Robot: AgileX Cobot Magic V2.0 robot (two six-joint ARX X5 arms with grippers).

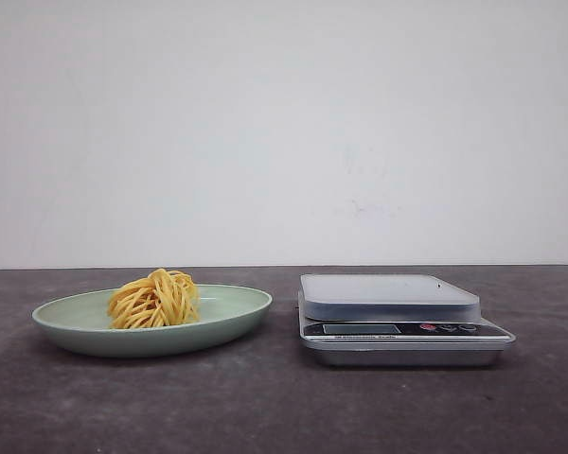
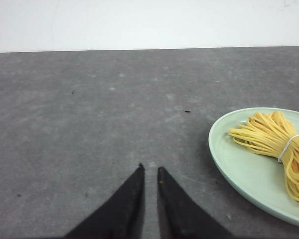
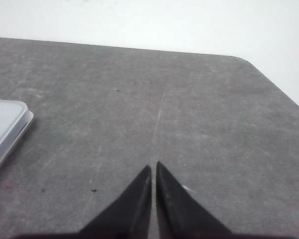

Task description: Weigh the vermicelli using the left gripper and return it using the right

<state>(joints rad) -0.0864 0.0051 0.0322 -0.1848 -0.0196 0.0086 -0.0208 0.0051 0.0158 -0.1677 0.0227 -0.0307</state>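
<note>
The vermicelli, a bundle of yellow strands tied round the middle, lies on the pale green plate at the left of the table. Neither gripper shows in the front view. In the left wrist view the left gripper hovers over bare table beside the plate, apart from the vermicelli. Its two black fingers stand nearly together with a narrow gap and hold nothing. In the right wrist view the right gripper is shut and empty over bare table, beside the scale's corner.
A silver kitchen scale with an empty weighing platform stands to the right of the plate. The dark grey table ends at a white wall behind. The table's rounded far corner shows in the right wrist view.
</note>
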